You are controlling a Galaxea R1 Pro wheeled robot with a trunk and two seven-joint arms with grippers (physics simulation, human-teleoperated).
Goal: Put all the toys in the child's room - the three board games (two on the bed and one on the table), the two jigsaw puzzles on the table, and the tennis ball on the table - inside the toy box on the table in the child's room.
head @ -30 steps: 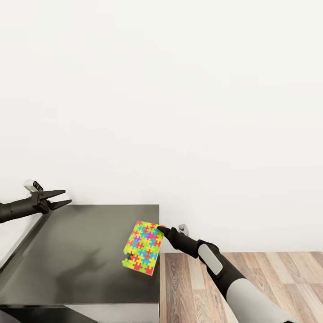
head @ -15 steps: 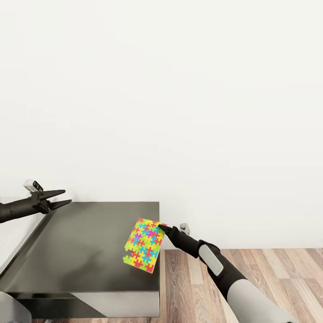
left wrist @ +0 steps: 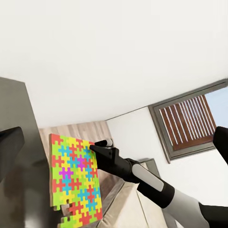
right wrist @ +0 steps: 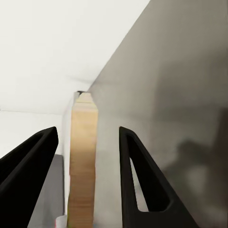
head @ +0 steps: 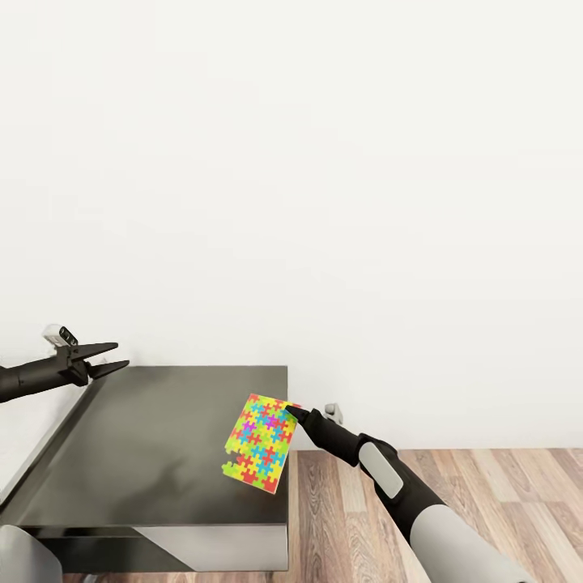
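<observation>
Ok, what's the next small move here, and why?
Probably hold the grip and turn on toward the toy box rather than let go. The right pincer pinches the jigsaw puzzle by its upper corner, tilted in the air over the edge of a dark cabinet top, not a bin. The left pincer hangs open and empty.

Right arm, lower right of head view: pale grey forearm shell, black wrist section with a light grey oval inset panel, small grey block near the wrist. Left arm, left edge: matte black, tapering pointed fingers, small white-grey module on top.
</observation>
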